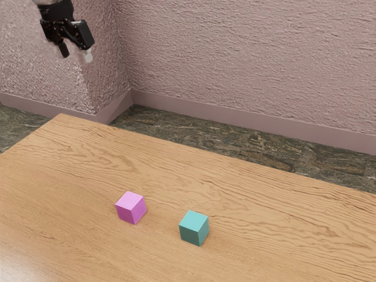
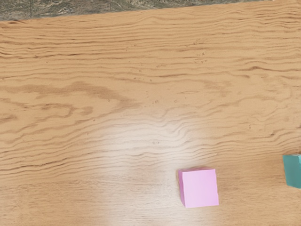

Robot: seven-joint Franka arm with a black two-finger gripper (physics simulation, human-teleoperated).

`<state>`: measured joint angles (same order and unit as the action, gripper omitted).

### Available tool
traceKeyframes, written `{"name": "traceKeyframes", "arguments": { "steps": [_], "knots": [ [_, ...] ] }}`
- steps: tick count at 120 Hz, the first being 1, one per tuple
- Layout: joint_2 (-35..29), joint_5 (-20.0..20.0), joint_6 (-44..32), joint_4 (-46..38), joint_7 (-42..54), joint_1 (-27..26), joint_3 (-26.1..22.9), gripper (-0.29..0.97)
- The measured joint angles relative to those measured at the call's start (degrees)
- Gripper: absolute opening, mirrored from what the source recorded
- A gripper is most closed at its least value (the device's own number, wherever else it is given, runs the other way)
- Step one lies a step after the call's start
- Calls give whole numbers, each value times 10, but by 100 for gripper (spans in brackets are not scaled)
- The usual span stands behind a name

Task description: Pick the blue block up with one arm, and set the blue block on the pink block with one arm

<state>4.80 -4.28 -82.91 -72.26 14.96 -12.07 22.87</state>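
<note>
My claw (image 1: pixel 75 53) hangs high above the table (image 1: pixel 258 182), close to the corner of the wall, with its two fingers spread apart and nothing between them, so it is open and empty

From the claw, both blocks lie well below and well apart from it, out over the wood. The pink block (image 1: pixel 130 207) is the nearer of the two. The blue block (image 1: pixel 194 227), which reads more teal than blue to me, sits just beyond it, toward the exterior view's right. In the wrist view the pink block (image 2: pixel 199 187) is almost whole, while the blue block (image 2: pixel 292 170) is only partly inside the frame, so my hand is not yet over it

The blocks stand near each other but not touching, with bare wood between them, both flat on the table. Each is a cube, so there is no long axis to favour. The pink block's edges run nearly square to the wrist view, and I judge the blue one stands much the same, so little wrist turn should be needed

Neither block carries anything on top. The coming move, as I read it, is a long descent past the pink block to the blue one
</note>
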Motion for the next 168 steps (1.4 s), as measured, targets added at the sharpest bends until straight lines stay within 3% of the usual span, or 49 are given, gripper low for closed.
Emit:
{"name": "traceKeyframes", "arguments": {
  "steps": [38,57,71,121,168],
  "knots": [
    [23,-5,-1,-15,-30,11,-40,66],
    [35,-36,-103,-210,-95,-13,-130,65],
    [88,-45,-195,-251,-143,-19,-164,65],
    [209,-80,-398,-281,-263,-62,-177,65],
    [207,-34,-475,-327,-327,-101,-177,65]
  ]
}}
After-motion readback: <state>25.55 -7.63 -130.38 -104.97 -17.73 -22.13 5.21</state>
